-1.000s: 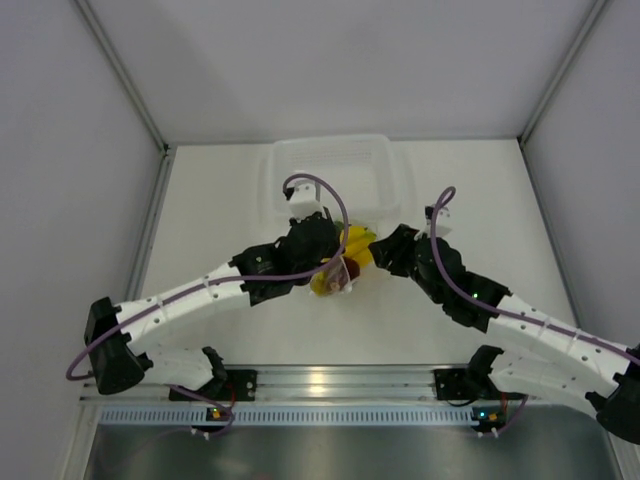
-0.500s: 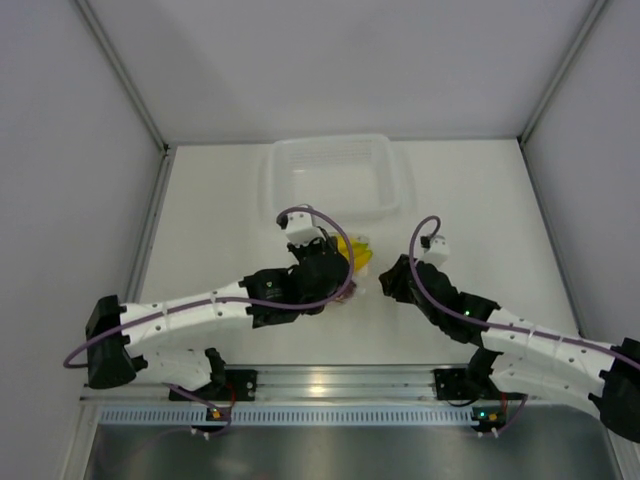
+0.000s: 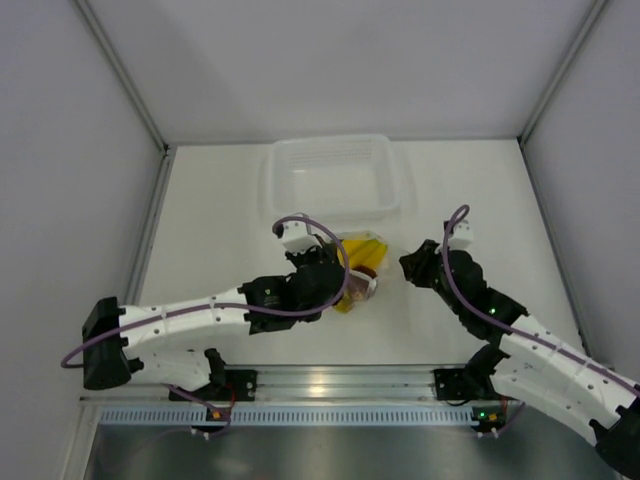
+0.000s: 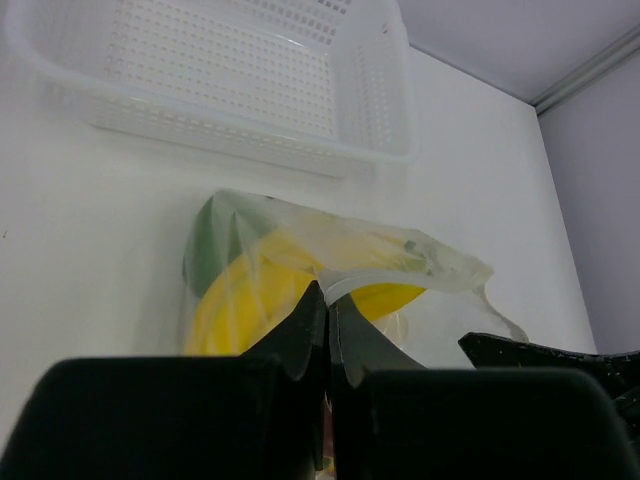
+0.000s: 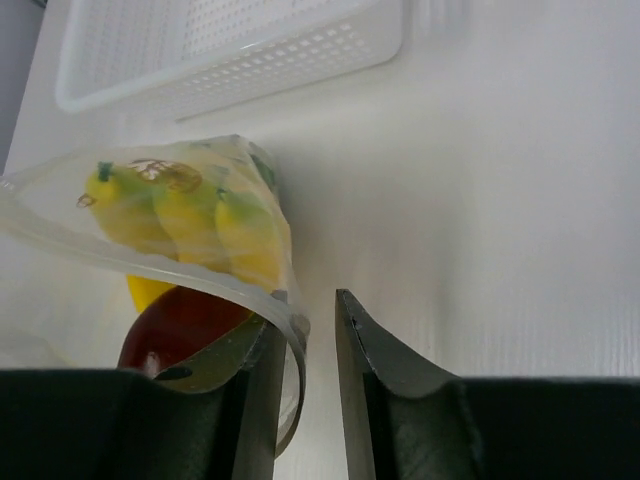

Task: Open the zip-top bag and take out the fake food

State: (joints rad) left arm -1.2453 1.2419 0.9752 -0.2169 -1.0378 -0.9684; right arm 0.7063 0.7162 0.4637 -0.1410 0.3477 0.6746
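The clear zip-top bag (image 3: 362,262) lies in front of the tray. It holds a yellow banana bunch (image 5: 180,215), a dark red round fruit (image 5: 185,325) and a green piece (image 4: 215,245). My left gripper (image 4: 328,295) is shut on the bag's white zip rim and sits at the bag's near-left side in the top view (image 3: 345,287). My right gripper (image 5: 310,310) is slightly open just right of the bag, also seen from above (image 3: 408,266). The bag's rim curls round the tip of its left finger (image 5: 262,370); nothing is clamped between its fingers.
A rigid translucent perforated tray (image 3: 335,175) stands behind the bag, also in the left wrist view (image 4: 250,70) and the right wrist view (image 5: 230,50). Grey walls enclose the white table at left, right and back.
My left gripper has pulled the bag nearer and a little to the right. My right gripper drew back toward me, then came forward again to the bag's right edge.
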